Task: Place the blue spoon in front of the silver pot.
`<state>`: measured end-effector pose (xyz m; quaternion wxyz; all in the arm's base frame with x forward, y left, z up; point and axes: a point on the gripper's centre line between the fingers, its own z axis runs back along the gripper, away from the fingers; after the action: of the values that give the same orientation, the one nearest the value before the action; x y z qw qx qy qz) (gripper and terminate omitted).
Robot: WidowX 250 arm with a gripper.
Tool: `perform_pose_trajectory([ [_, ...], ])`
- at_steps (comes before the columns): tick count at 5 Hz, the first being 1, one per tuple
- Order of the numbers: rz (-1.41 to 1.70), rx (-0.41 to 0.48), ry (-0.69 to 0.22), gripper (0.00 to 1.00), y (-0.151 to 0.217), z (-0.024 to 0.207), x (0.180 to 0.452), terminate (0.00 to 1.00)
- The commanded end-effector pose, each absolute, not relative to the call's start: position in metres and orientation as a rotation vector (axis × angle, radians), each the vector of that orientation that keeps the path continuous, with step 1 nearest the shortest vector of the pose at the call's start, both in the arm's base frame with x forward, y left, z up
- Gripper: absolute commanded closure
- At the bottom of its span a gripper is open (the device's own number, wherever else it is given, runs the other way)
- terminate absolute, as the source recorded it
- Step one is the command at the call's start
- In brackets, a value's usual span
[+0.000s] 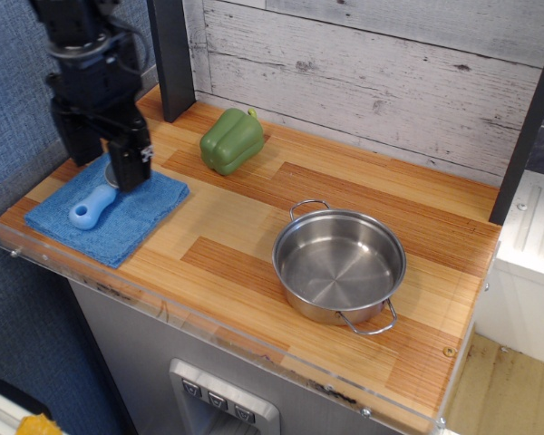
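Note:
The blue spoon (92, 207) lies on a flat blue cloth (118, 222) at the left of the wooden counter. Its light-blue handle points toward the front left; its grey bowl is hidden behind my gripper. My black gripper (103, 163) is open, fingers pointing down, right above the spoon's bowl end. One finger (131, 168) stands at the bowl's right, the other at its left. The silver pot (339, 265) stands empty at the right middle of the counter, well away from the spoon and gripper.
A green toy pepper (231, 141) sits at the back of the counter near a dark post (170, 59). A clear plastic rim (208, 331) runs along the counter's front and right edges. A grey plank wall stands behind.

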<state>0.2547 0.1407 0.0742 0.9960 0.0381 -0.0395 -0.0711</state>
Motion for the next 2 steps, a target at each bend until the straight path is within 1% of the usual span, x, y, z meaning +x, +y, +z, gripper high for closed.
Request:
perform_pose_trajectory([
  [1, 0.045, 0.117, -0.055, 0.0, 0.1758, 0.062, 0.2493, 0.0],
  [2, 0.097, 0.13, -0.039, 0.0, 0.1788, 0.0572, 0.2506, 0.0],
])
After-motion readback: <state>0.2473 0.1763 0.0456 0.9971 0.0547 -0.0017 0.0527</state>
